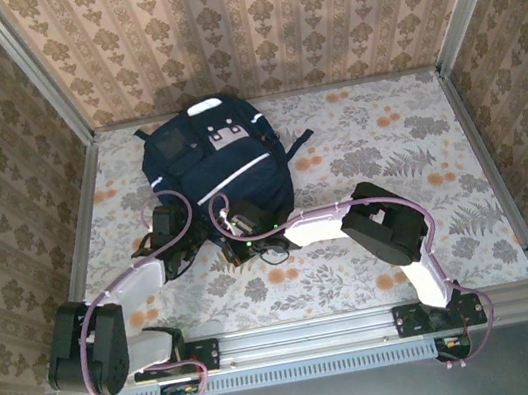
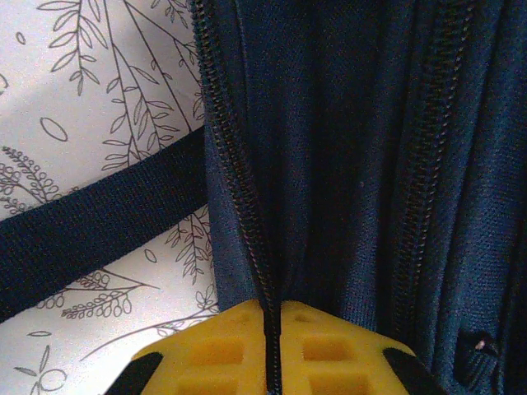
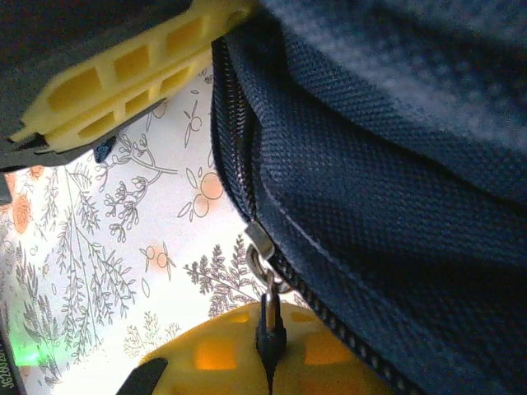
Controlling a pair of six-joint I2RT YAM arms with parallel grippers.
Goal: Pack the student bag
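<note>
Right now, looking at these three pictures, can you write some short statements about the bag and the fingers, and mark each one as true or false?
1. A dark strap lies on the flowered tablecloth beside the student bag. True.
2. The left fingers are wide open above the tablecloth. False: they are closed on the bag at a zipper line.
3. The right fingers pinch the bag's zipper pull. True.
4. The bag lies at the tablecloth's right edge. False: it lies left of centre, near the back wall.

A floral tablecloth lies between damask-patterned walls.
</note>
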